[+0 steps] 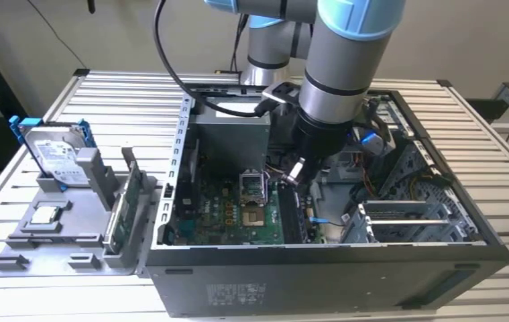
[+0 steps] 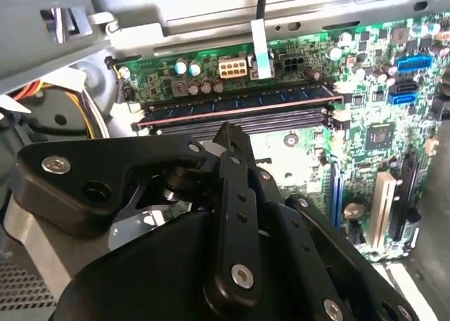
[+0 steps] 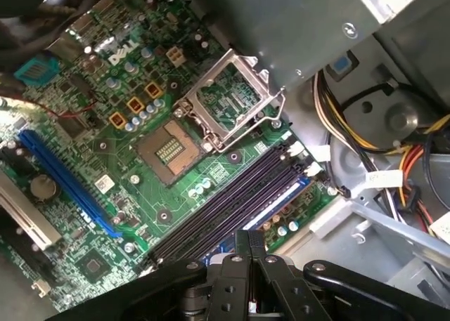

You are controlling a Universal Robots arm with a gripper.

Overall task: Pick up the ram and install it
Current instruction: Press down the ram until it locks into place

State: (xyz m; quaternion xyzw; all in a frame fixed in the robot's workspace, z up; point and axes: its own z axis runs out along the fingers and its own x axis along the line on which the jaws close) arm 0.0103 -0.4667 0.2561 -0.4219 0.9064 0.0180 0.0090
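Observation:
The ram (image 2: 239,105) is a long dark stick with blue chips, lying along one of the memory slots on the green motherboard (image 2: 365,135) inside the open computer case. In the first wrist view the ram (image 3: 280,200) shows in the slot farthest from the processor socket. My gripper (image 1: 294,176) reaches down into the case over these slots. Its black fingers (image 2: 228,135) are shut together with nothing between them, the tips (image 3: 249,238) just above the ram's length. I cannot tell whether they touch it.
The processor socket (image 3: 169,149) is empty, its metal lid (image 3: 228,100) raised. Cables (image 3: 365,159) and the power supply (image 1: 232,144) crowd the case. Outside, a grey fixture (image 1: 58,238) holds a hard drive (image 1: 58,154), a square chip (image 1: 44,215) and a green card (image 1: 120,215).

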